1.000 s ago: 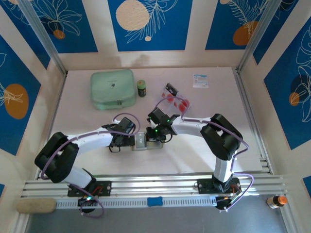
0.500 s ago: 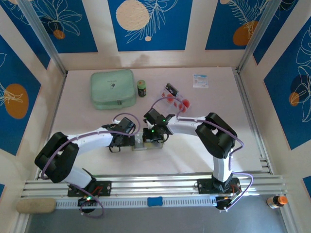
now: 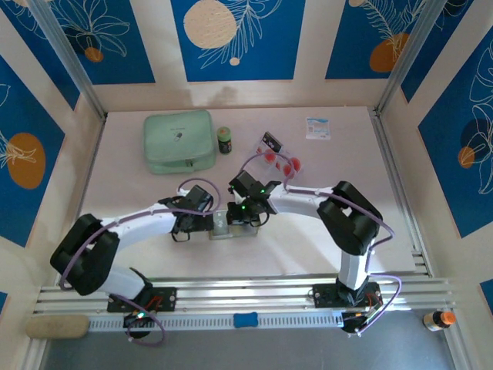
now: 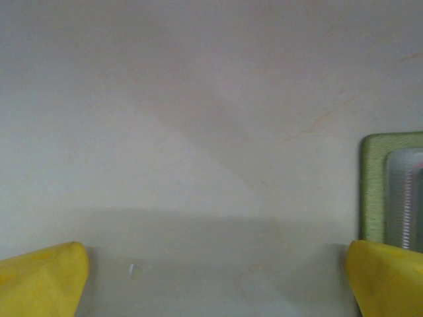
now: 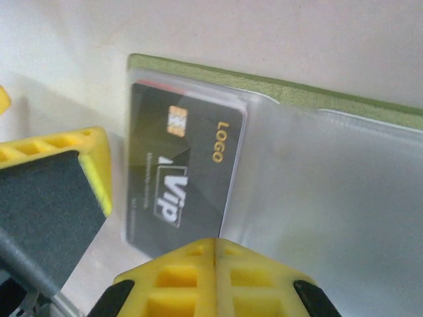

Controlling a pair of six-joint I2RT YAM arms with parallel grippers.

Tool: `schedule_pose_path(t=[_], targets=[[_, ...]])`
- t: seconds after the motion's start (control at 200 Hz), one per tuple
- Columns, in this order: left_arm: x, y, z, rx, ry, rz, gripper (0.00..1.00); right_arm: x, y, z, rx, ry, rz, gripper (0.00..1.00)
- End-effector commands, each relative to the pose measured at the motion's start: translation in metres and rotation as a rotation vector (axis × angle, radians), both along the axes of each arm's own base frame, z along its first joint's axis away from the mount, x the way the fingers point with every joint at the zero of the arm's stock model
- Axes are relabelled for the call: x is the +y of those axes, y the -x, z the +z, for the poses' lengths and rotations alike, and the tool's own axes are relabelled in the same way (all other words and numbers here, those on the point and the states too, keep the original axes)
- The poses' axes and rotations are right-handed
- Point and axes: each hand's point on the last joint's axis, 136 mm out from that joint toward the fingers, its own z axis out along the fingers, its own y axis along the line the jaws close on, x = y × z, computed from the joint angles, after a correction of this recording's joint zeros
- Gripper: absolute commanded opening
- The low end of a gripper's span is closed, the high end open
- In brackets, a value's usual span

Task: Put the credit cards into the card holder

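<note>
Inside 1 card holder (image 5: 277, 90), 1 black card (image 5: 180, 173), right tool (image 5: 215, 249) closed

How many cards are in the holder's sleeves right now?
1: a black card marked VIP, at least partly in the clear sleeve of the card holder, at its left end in the right wrist view. A red sliver along its top edge may be a second card.

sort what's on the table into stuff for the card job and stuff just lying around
For the job:
- card holder
- black card already in its sleeve
- credit cards lying loose behind the grippers

Lying about:
- mint-green zip case
- small dark jar
- white packet
</note>
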Motion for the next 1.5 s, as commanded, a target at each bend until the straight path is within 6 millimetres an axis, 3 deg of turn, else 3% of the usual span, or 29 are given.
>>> schedule_pose_path(t=[0.0, 0.225, 0.545, 0.83, 1.255, 1.495], targets=[[0.001, -0.004, 0.02, -0.04, 0.04, 0.015, 1.0, -0.013, 0.002, 0.016, -0.007, -0.013, -0.029, 0.02], [-0.003, -0.011, 0.044, -0.114, 0.114, 0.02, 1.0, -0.027, 0.0, 0.02, -0.019, -0.015, -0.06, 0.02], [-0.031, -0.022, 0.062, -0.202, 0.284, -0.05, 1.0, -0.054, -0.002, 0.009, -0.011, 0.021, -0.101, 0.0], [-0.045, -0.024, 0.055, -0.207, 0.37, -0.062, 1.0, -0.061, 0.001, -0.001, -0.005, 0.053, -0.095, 0.0], [-0.059, -0.031, 0.044, -0.193, 0.413, -0.077, 1.0, -0.069, 0.003, 0.001, -0.007, 0.078, -0.058, 0.0], [-0.055, -0.026, 0.032, -0.178, 0.43, -0.031, 1.0, -0.053, 0.005, 0.012, -0.011, 0.025, -0.036, 0.0]])
